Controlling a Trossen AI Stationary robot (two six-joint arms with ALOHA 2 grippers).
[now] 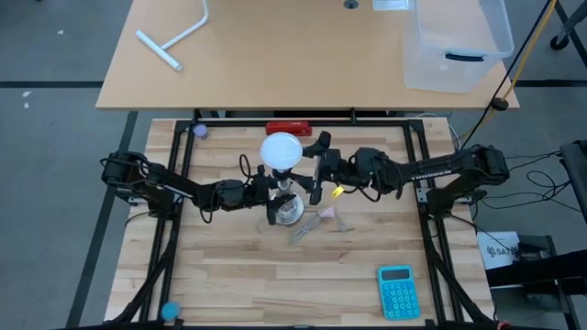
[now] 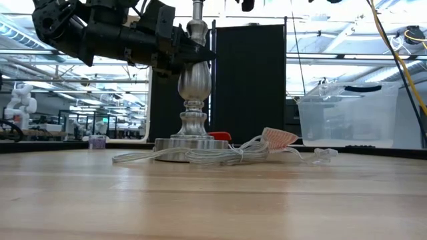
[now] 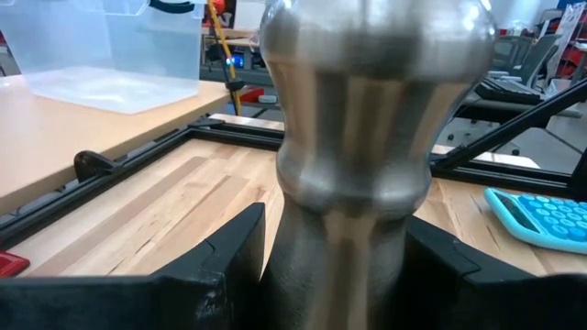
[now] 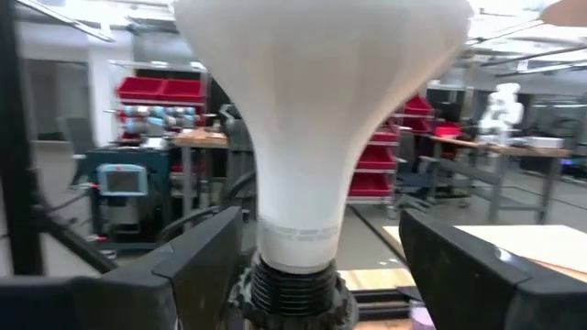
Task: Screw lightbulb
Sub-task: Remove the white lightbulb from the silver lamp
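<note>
Left gripper (image 3: 335, 275) clamped on stand (image 2: 194, 87), silver stem pinched between both fingers. Right gripper (image 4: 316, 266) spread wide, fingers (image 4: 197, 261) flanking bulb (image 4: 316, 110) neck, gap each side, nothing held. Bulb upright between them, base seated in stand's socket. Calculator (image 3: 541, 215) beyond left fingers.

Lab: workbenches (image 4: 514, 147), red bins (image 4: 151, 92).

A tan desk (image 1: 275, 55) stands beyond the worktable; red bins (image 4: 151, 92) line distant shelving

White lightbulb (image 1: 281, 149), silver stand (image 2: 194, 80)
</note>
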